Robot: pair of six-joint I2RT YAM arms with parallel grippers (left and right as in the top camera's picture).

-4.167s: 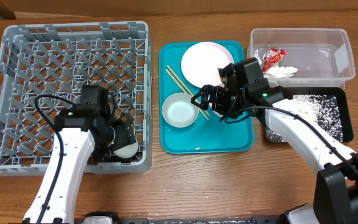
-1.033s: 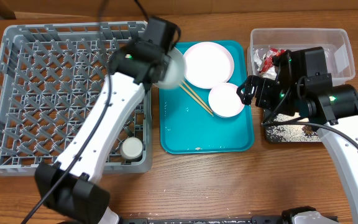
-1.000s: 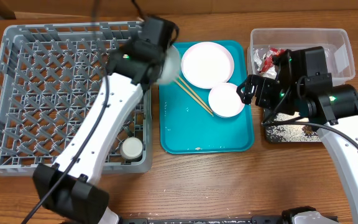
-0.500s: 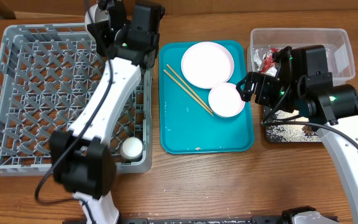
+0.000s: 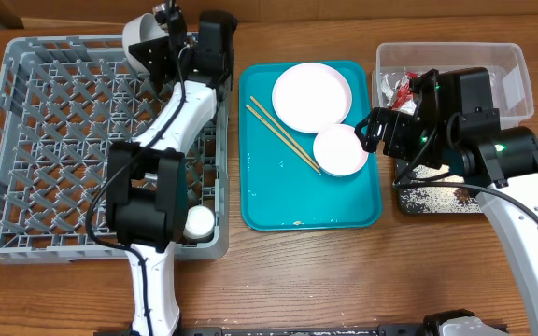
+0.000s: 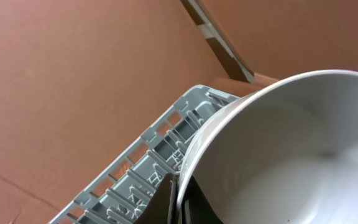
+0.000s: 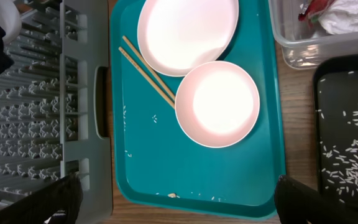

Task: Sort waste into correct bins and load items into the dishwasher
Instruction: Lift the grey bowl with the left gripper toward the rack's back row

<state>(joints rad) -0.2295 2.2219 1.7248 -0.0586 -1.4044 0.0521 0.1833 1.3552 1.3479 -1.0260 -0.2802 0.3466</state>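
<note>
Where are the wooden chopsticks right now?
In the overhead view, the chopsticks lie side by side on the teal tray, slanting beside the pink plate and the small white bowl, on the side nearer the grey rack.

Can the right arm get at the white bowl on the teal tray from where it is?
Probably yes. The right gripper hangs open just beside the white bowl, which lies uncovered on the teal tray. Only the plate and chopsticks crowd its far rim.

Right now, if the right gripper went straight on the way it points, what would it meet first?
Probably the teal tray, on its bare floor just short of the white bowl; depth is unclear, so perhaps the bowl's rim.
</note>
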